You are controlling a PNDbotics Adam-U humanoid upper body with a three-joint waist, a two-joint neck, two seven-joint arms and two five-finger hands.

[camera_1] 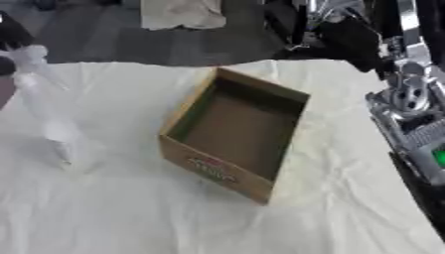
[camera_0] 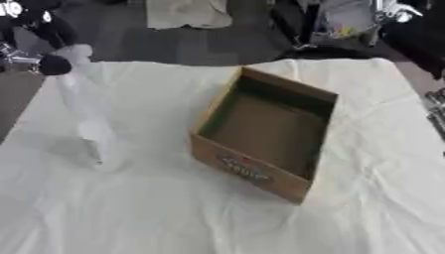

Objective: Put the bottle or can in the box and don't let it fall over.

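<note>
A clear plastic bottle (camera_0: 87, 114) is left of the box, tilted and blurred, with its cap end up at the table's far left corner and its base low over the white cloth. My left hand (camera_0: 50, 47) comes in from the upper left, black fingers curled round the bottle's top. The open cardboard box (camera_0: 265, 131) lies in the middle of the table with nothing inside, a printed label on its near wall. My right arm (camera_1: 408, 99) runs down the right edge in the right eye view; its silver metalwork is plain to see there.
A white cloth (camera_0: 174, 218) covers the table, whose far edge runs just behind the box. Beyond it are dark floor, a pale bundle (camera_0: 187, 12) and dark equipment (camera_0: 347, 22). The bottle is well over a hand's width from the box's left wall.
</note>
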